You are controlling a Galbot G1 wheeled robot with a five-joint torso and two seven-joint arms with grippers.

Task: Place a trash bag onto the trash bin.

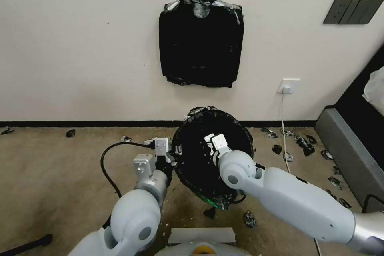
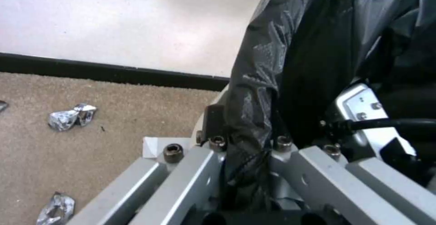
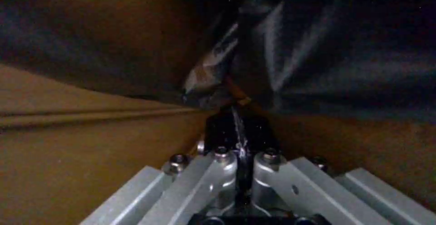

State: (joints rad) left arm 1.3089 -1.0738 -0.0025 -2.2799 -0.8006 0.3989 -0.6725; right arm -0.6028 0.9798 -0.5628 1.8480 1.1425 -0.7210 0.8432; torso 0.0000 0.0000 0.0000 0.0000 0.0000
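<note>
The trash bag [image 1: 198, 170], thin glossy black film, is draped over the mouth of the trash bin [image 1: 214, 205], of which a greenish strip shows low at the front. My left gripper [image 1: 175, 156] is at the bin's left rim, outside it. In the left wrist view, that gripper [image 2: 247, 143] is shut on a fold of the bag [image 2: 281, 48]. My right gripper [image 1: 209, 141] reaches down into the bin's opening. Seen from the right wrist, it [image 3: 236, 123] is shut on a pinch of the bag [image 3: 318, 48] beside the bin's inner wall [image 3: 91, 133].
A flat bundle of black bags [image 1: 201, 44] hangs on the wall behind the bin. Torn scraps [image 1: 304, 144] litter the carpet. A white cable [image 1: 285, 128] drops from a wall socket at the right, near grey furniture [image 1: 348, 156]. My left arm's black cable [image 1: 107, 168] loops over the floor.
</note>
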